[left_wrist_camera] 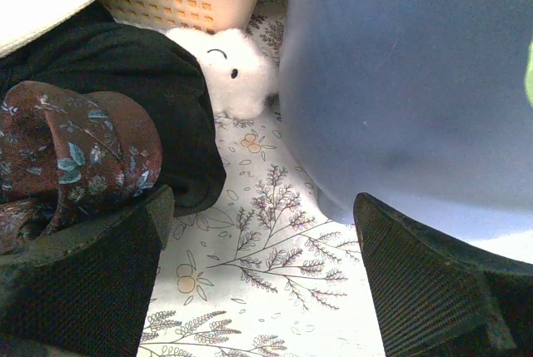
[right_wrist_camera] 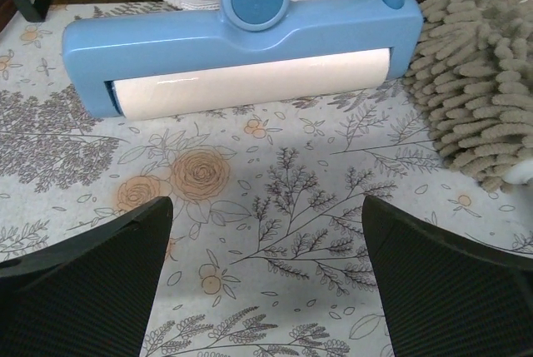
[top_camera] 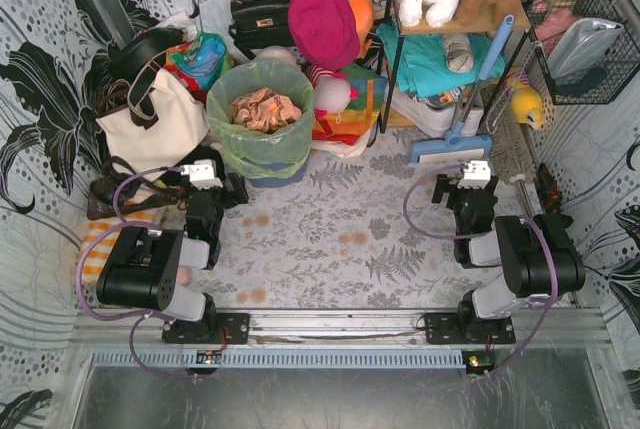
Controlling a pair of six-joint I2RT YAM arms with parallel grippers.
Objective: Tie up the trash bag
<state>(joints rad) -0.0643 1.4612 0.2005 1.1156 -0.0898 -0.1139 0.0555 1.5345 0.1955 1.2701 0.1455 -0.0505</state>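
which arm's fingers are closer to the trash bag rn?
Left. The left fingers sit open right beside the blue-grey bin that holds the trash bag, at its near-left side. The right fingers are across the table, open in front of the blue floor roller.

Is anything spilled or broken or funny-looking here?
Nothing stands out. The trash bag sits upright in the blue bin, its mouth open and the brown waste inside; nothing lies spilled on the floral cloth.
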